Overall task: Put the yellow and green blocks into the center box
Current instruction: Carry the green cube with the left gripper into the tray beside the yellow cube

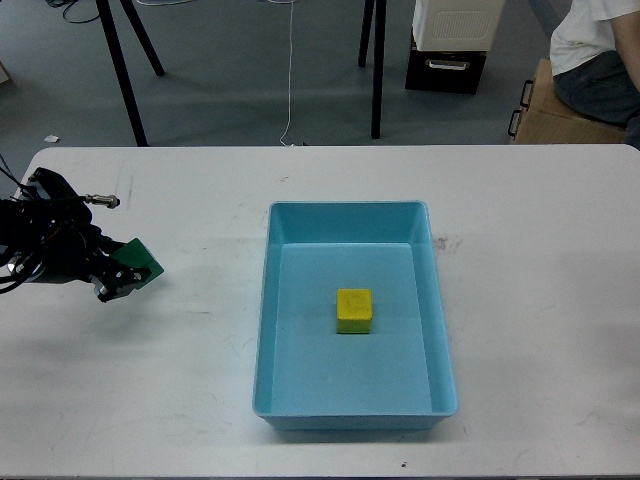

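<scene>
Yellow block [354,310] sits flat on the floor of the light blue tray [266,330], just about dead centre, clear of all four walls. Over at nine o'clock from the tray, well apart from it, the left gripper [128,272] has the green block [137,258] clamped between its fingers, above the white table [540,300]. The cube looks tilted, one corner pointing toward three o'clock. It does not touch the tabletop. Right gripper is nowhere in the shot. At one o'clock beyond the table, a seated person [598,55] shows at the frame edge.
</scene>
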